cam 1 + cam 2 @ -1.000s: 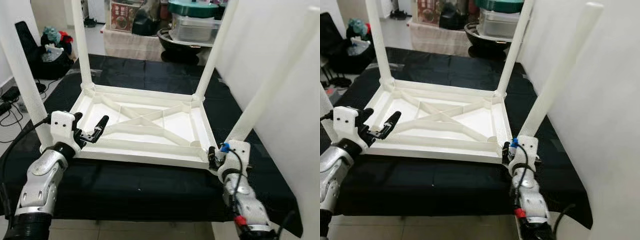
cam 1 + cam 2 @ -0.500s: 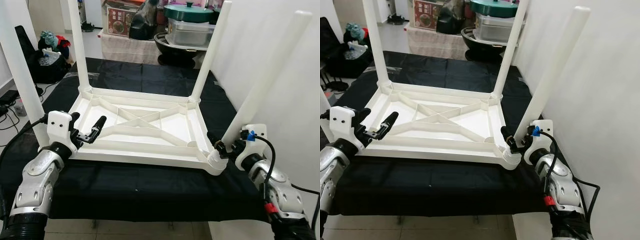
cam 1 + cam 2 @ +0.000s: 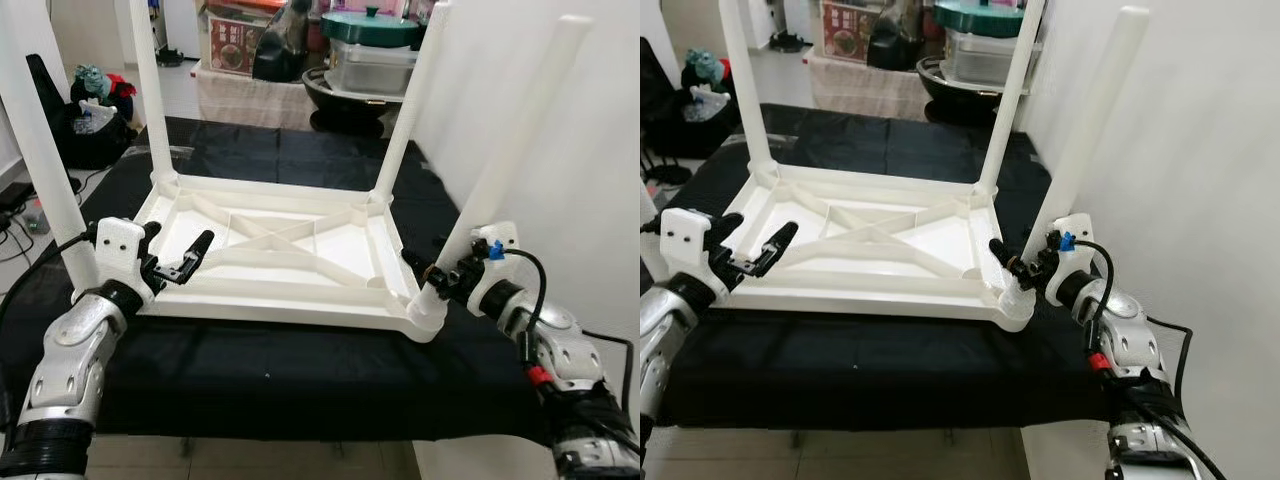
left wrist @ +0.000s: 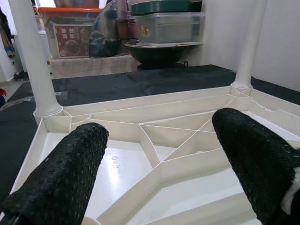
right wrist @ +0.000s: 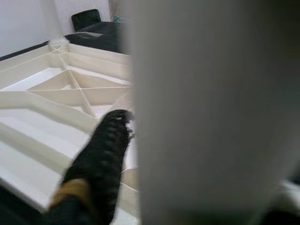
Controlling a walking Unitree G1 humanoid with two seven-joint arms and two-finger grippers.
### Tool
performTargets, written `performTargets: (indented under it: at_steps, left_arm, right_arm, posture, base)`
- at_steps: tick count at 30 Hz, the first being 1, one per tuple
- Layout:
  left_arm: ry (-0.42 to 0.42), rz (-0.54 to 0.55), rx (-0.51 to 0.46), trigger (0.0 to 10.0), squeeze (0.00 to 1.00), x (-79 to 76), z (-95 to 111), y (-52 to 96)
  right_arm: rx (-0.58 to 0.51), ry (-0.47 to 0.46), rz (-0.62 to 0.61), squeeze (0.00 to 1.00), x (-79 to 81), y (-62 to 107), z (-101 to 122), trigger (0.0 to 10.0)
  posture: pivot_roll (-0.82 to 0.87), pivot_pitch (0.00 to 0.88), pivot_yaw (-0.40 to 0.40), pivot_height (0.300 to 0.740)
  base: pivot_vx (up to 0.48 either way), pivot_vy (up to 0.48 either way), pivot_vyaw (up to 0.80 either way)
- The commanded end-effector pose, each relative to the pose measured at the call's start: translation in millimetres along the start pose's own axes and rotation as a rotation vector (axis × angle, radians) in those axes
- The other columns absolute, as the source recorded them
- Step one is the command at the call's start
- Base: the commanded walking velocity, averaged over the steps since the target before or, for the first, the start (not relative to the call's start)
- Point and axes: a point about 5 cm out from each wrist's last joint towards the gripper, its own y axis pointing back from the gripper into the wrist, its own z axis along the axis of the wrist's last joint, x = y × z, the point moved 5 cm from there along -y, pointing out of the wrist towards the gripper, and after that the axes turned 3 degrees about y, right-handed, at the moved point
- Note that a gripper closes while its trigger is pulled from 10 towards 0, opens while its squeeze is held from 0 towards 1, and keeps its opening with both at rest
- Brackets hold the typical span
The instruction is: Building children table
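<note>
White table (image 3: 280,262) — upside down, 4 legs up

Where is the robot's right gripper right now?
The right gripper is at the upturned white table's near right corner, around the base of the tilted leg.

The upturned table (image 3: 290,250) and its legs (image 3: 505,170) look like smooth white plastic with a slight sheen, and they rest on a matt black cloth (image 3: 300,350). The left gripper (image 3: 190,262) has fingers (image 4: 65,178) covered in a rough, dotted black rubbery skin, as does the right gripper (image 3: 425,275); both arms are brushed silver metal with white plastic wrist housings. Behind stand a glossy green lid (image 3: 370,25) and a printed cardboard box (image 3: 228,42).
</note>
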Motion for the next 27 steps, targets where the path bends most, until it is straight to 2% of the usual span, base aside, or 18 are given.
performTargets:
  at_steps: [1, 6, 10, 11, 13, 14, 15, 16, 17, 19, 20, 21, 22, 23, 25, 26, 27]
  left_arm:
    - [-0.008, -0.021, 0.009, 10.0, 0.83, -5.2, -3, 0.3]
    - [-0.005, -0.027, 0.013, 10.0, 0.83, -6.3, -4, 0.1]
    - [-0.005, -0.028, 0.013, 10.0, 0.83, -6.5, -4, -0.3]
    - [-0.003, -0.032, 0.013, 10.0, 0.83, -7.4, -5, -1.3]
    - [-0.003, -0.032, 0.013, 10.0, 0.83, -7.4, -5, -1.3]
    - [0.000, -0.035, 0.013, 10.0, 0.83, -8.3, -5, -2.1]
    - [0.005, -0.034, 0.012, 10.0, 0.83, -9.2, -6, -2.1]
    - [0.005, -0.034, 0.012, 10.0, 0.83, -9.2, -6, -2.1]
    - [0.010, -0.033, 0.012, 10.0, 0.84, -10.0, -6, -2.0]
    - [0.010, -0.033, 0.012, 10.0, 0.84, -10.0, -6, -2.0]
    - [0.014, -0.034, 0.012, 10.0, 0.83, -11.8, -7, -1.6]
    - [0.014, -0.034, 0.012, 10.0, 0.83, -11.8, -7, -1.6]
    - [0.016, -0.036, 0.012, 10.0, 0.83, -13.6, -8, -1.5]
    - [0.017, -0.038, 0.013, 10.0, 0.83, -14.7, -8, -1.5]
    - [0.017, -0.038, 0.013, 10.0, 0.83, -14.7, -8, -1.5]
    - [0.018, -0.040, 0.013, 10.0, 0.83, -15.3, -8, -1.7]
    - [0.018, -0.040, 0.013, 10.0, 0.83, -15.3, -8, -1.7]
  right_arm:
    - [-0.039, 0.013, -0.042, 0.00, -6.3, -2.0, 9, 0.0]
    - [-0.039, -0.009, -0.130, 0.00, -13.1, 6.2, 2, 0.0]
    - [-0.035, -0.011, -0.149, 0.00, -14.7, 8.5, -1, 0.0]
    - [-0.027, -0.032, -0.228, 0.00, -22.4, 12.0, -5, 0.0]
    - [-0.027, -0.032, -0.228, 0.00, -22.4, 12.0, -5, 0.0]
    - [0.039, -0.086, -0.458, 0.00, -44.4, 21.5, -18, 0.0]
    - [0.100, -0.180, -0.774, 0.00, -60.0, 44.6, -35, 0.0]
    - [0.100, -0.180, -0.774, 0.00, -60.0, 44.6, -35, 0.0]
    - [0.151, -0.261, -0.991, 0.00, -61.1, 65.8, -50, 0.0]
    - [0.151, -0.261, -0.991, 0.00, -61.1, 65.8, -50, 0.0]
    - [0.166, -0.325, -1.093, 0.00, -39.1, 72.4, -57, 0.0]
    - [0.166, -0.325, -1.093, 0.00, -39.1, 72.4, -57, 0.0]
    - [0.151, -0.373, -1.064, 0.00, -10.5, 63.3, -55, 0.0]
    - [0.130, -0.399, -1.013, 0.00, 9.0, 53.8, -50, 0.0]
    - [0.130, -0.399, -1.013, 0.00, 9.0, 53.8, -50, 0.0]
    - [0.088, -0.384, -0.914, 0.00, 27.2, 39.6, -36, 0.0]
    - [0.088, -0.384, -0.914, 0.00, 27.2, 39.6, -36, 0.0]
  posture:
    - [0.14, 0.000, -0.134, 0.740]
    - [0.13, 0.000, -0.124, 0.740]
    - [0.13, 0.000, -0.124, 0.740]
    - [0.12, 0.000, -0.119, 0.740]
    - [0.12, 0.000, -0.119, 0.740]
    - [0.12, 0.000, -0.119, 0.740]
    - [0.12, 0.000, -0.120, 0.740]
    - [0.12, 0.000, -0.120, 0.740]
    - [0.12, 0.000, -0.121, 0.740]
    - [0.12, 0.000, -0.121, 0.740]
    - [0.12, 0.000, -0.121, 0.740]
    - [0.12, 0.000, -0.121, 0.740]
    - [0.13, 0.000, -0.120, 0.740]
    - [0.13, 0.000, -0.120, 0.740]
    - [0.13, 0.000, -0.120, 0.740]
    - [0.13, 0.000, -0.116, 0.740]
    - [0.13, 0.000, -0.116, 0.740]
  base:
    - [0.000, 0.000, 0.00]
    - [0.000, 0.000, 0.00]
    - [0.000, 0.000, 0.00]
    - [0.000, 0.000, 0.00]
    - [0.000, 0.000, 0.00]
    - [0.000, 0.000, 0.00]
    - [0.000, 0.000, 0.00]
    - [0.000, 0.000, 0.00]
    - [0.000, 0.000, 0.00]
    - [0.000, 0.000, 0.00]
    - [0.000, 0.000, 0.00]
    - [0.000, 0.000, 0.00]
    - [0.000, 0.000, 0.00]
    - [0.000, 0.000, 0.00]
    - [0.000, 0.000, 0.00]
    - [0.000, 0.000, 0.00]
    - [0.000, 0.000, 0.00]
